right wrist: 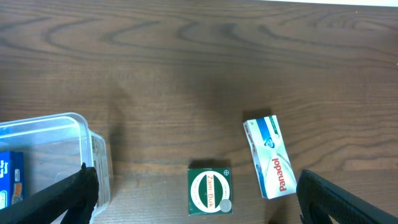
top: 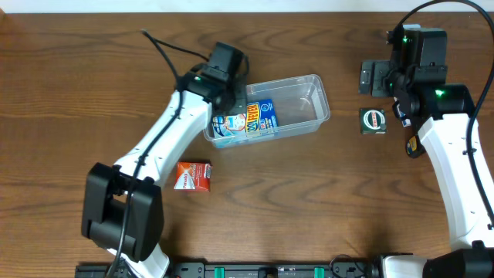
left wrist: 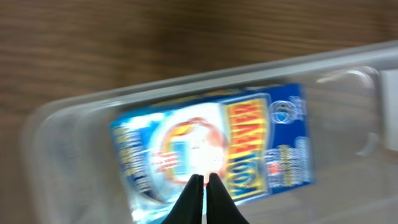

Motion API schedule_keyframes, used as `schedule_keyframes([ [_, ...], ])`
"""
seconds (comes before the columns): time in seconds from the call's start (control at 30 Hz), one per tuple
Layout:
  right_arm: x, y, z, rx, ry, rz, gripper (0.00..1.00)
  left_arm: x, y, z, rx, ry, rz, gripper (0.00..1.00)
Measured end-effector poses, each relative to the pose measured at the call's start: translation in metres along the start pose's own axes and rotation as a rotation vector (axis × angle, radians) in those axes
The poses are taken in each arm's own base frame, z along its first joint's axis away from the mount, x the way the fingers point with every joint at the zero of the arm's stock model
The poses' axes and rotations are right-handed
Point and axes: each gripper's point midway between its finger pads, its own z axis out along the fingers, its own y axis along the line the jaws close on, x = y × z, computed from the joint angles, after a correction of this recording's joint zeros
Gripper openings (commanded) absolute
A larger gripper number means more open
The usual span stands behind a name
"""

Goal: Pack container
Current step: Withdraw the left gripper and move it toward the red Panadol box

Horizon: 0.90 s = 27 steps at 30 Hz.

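Observation:
The container [top: 323, 91], a clear shallow tub, lies in the middle of the table. A blue box [top: 247, 122] lies flat in its left half. My left gripper [top: 225, 86] hovers over the tub's left end. In the left wrist view its fingers [left wrist: 204, 180] are shut with nothing between them, just above the blue box [left wrist: 249, 143] inside the container [left wrist: 249, 68]. My right gripper [top: 377, 77] is open wide and empty; in the right wrist view it [right wrist: 196, 177] is above a green Zam-Buk box [right wrist: 210, 190], with the container's corner [right wrist: 74, 121] at the left.
An orange box [top: 193, 175] lies on the table left of and in front of the tub. The green box [top: 373, 120] lies right of the tub. A white and blue Panadol box [right wrist: 268, 155] lies beside the green box in the right wrist view.

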Motion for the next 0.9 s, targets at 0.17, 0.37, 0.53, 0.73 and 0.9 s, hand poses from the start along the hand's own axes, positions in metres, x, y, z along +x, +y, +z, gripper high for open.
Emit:
schedule_keyframes([
  [0.17, 0.0, 0.0, 0.0, 0.0, 0.0, 0.0, 0.99, -0.032, 0.067, -0.031, -0.068, -0.09, -0.166, 0.06],
  [0.37, 0.0, 0.0, 0.0, 0.0, 0.0, 0.0, 0.99, -0.059, 0.14, -0.084, -0.136, -0.222, -0.333, 0.26],
  [0.53, 0.0, 0.0, 0.0, 0.0, 0.0, 0.0, 0.99, -0.054, 0.182, -0.088, -0.194, -0.209, -0.428, 0.33],
  [0.73, 0.0, 0.0, 0.0, 0.0, 0.0, 0.0, 0.99, -0.017, 0.209, -0.089, -0.252, -0.078, -0.507, 0.4],
  [0.9, 0.0, 0.0, 0.0, 0.0, 0.0, 0.0, 0.99, 0.034, 0.197, -0.088, -0.28, 0.134, -0.491, 0.4],
])
